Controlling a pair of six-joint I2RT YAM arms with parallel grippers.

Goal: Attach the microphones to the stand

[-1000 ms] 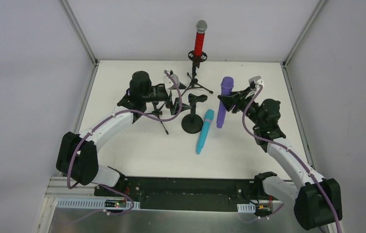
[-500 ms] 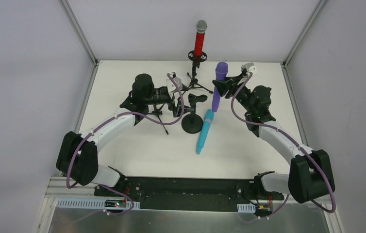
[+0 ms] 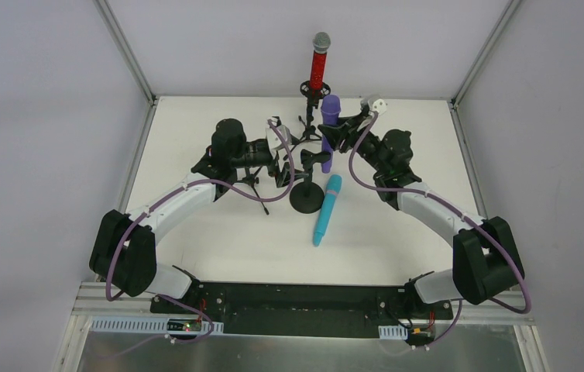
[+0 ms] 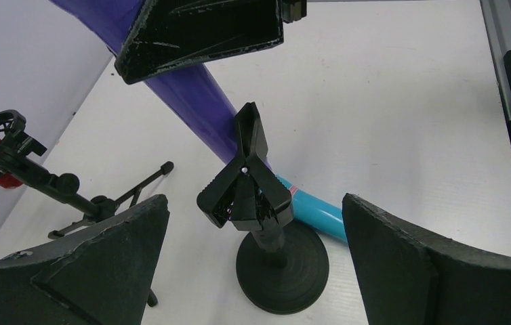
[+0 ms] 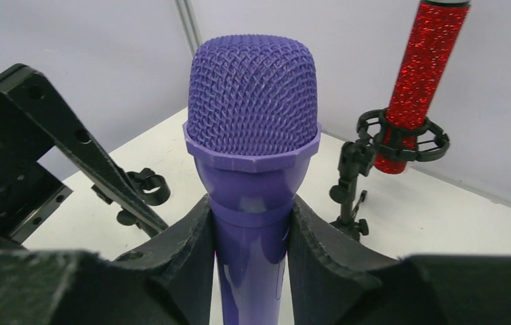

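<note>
One mic is done and two are left. On the left, the left gripper is wide open and holds nothing. It waits just beside the clip of the round stand. At the back, the red mic stands up in the back stand (that one looks finished). The purple mic hangs upright just behind the clip, and I cannot tell if they touch. The right gripper squeezes it around the handle, below the head. The cyan mic lies flat on the table, just beside the round stand.

The step now, I think, is putting the purple mic into the clip. Next the right arm needs to line the handle up with the clip's mouth and push it in gently. The left gripper may need to hold the round stand so it does not tip.

A second ago the purple mic was farther right, past the cyan mic. It has swung left to the clip. The left gripper has stayed open, and the cyan mic has not moved.
</note>
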